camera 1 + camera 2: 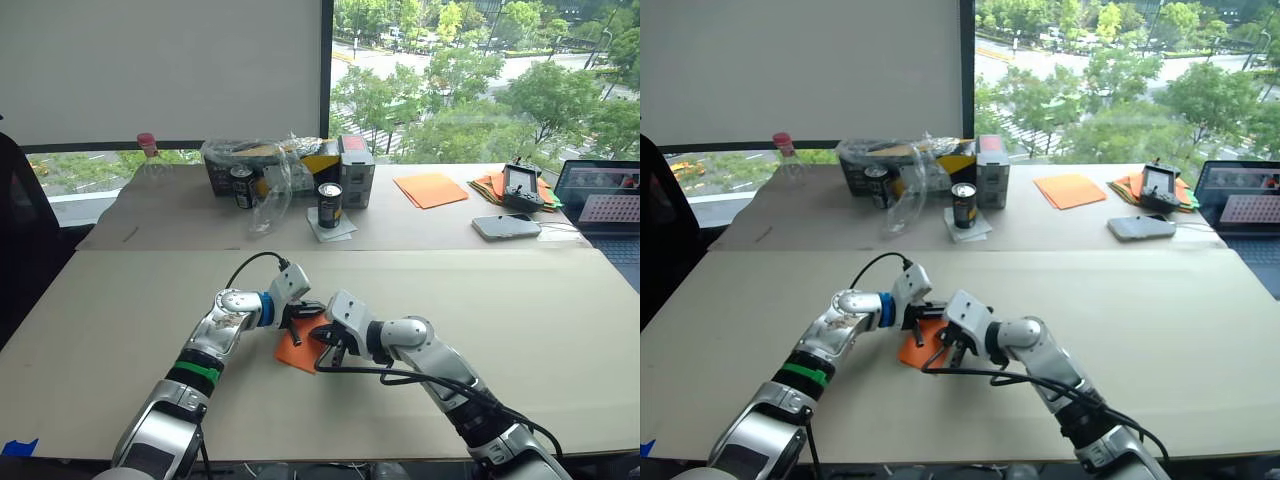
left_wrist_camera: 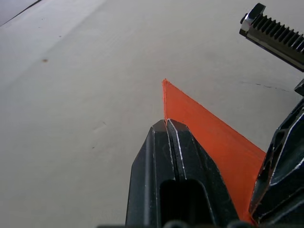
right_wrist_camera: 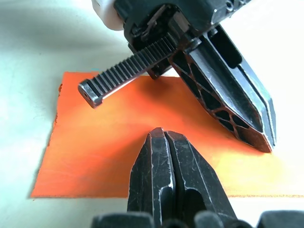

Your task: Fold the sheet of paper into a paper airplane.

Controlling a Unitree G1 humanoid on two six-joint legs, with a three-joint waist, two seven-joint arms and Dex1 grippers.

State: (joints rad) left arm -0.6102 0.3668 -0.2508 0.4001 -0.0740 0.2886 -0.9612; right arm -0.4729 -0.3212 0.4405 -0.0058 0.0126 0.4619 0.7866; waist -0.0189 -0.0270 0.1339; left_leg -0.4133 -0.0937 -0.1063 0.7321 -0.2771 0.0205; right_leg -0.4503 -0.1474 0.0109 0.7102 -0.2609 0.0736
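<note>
Head views: one orange paper (image 1: 297, 349) lies flat on the near surface (image 1: 520, 320), around its middle, between the two arms. Two pincers meet over it. The left pincer (image 1: 312, 310) reaches in from the left, the right pincer (image 1: 328, 352) from the right, both tips down at the paper. On the far surface stand two dark cans (image 1: 329, 204), two boxes (image 1: 356, 170), one crumpled clear bag (image 1: 262, 165) and one bottle with a pink cap (image 1: 148, 158). Further right lie one flat orange stack (image 1: 431, 189), one multicoloured bundle (image 1: 490, 185) with a black device (image 1: 523, 186) on it, one phone (image 1: 506, 226) and one laptop (image 1: 600, 195).

Left wrist view: the left pincer (image 2: 166, 122) has its two fingers pressed together, tips at the edge of the paper (image 2: 209, 127); whether paper is caught between them I cannot tell. The right pincer's dark fingers (image 2: 280, 175) stand just beside, on the paper.

Right wrist view: the right pincer (image 3: 164, 133) is likewise closed, fingers together, tips down on the paper (image 3: 95, 152). The left pincer (image 3: 266, 145) stands across from it, fingers together, tip touching the paper near its edge. The sheet lies flat, with no raised fold visible.
</note>
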